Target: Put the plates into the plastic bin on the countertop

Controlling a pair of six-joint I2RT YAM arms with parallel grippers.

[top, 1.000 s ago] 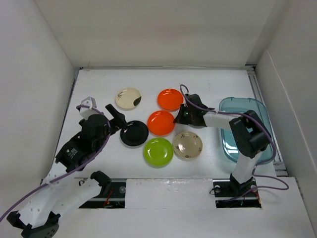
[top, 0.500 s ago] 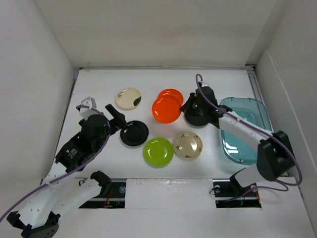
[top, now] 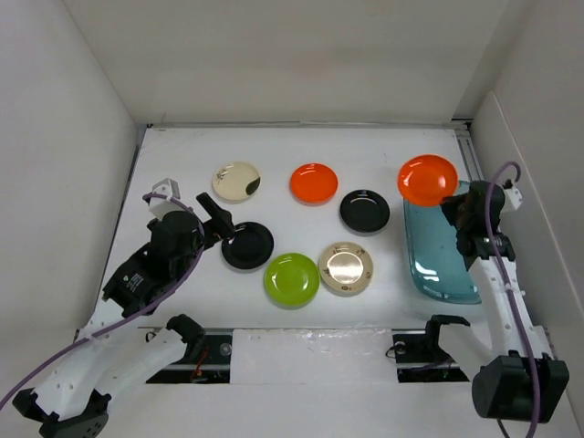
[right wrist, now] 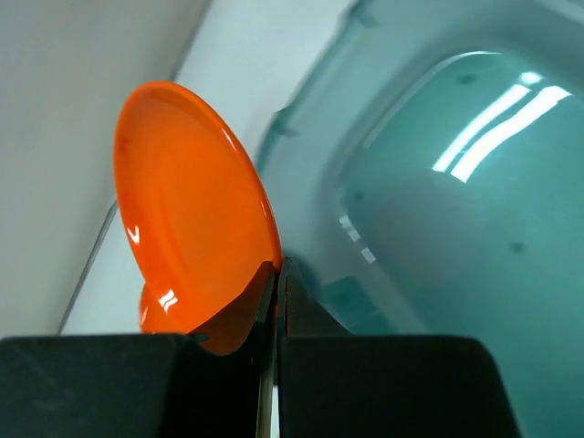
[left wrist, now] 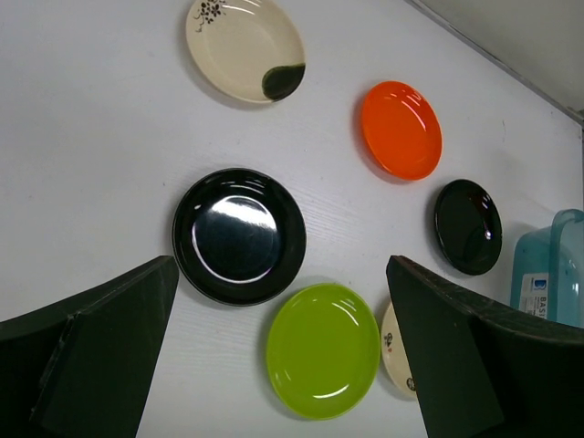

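My right gripper (top: 453,203) is shut on the rim of an orange plate (top: 428,179) and holds it tilted above the far end of the teal plastic bin (top: 447,274). The right wrist view shows the held plate (right wrist: 187,228), my right gripper (right wrist: 278,278) and the bin's floor (right wrist: 456,228). On the countertop (top: 301,151) lie a cream plate (top: 236,181), a second orange plate (top: 313,182), two black plates (top: 365,211) (top: 248,245), a lime green plate (top: 292,279) and a gold-beige plate (top: 346,267). My left gripper (top: 214,219) is open beside the left black plate (left wrist: 239,235).
White walls close the countertop in on the left, back and right. The bin stands against the right wall. The left wrist view also shows the green plate (left wrist: 323,349), the orange plate (left wrist: 401,130), the cream plate (left wrist: 245,48) and the bin's corner (left wrist: 554,274).
My right arm lifted the orange plate from the middle of the countertop and carried it right, over the bin. A black plate showed where the gripper was. The left arm has not moved.
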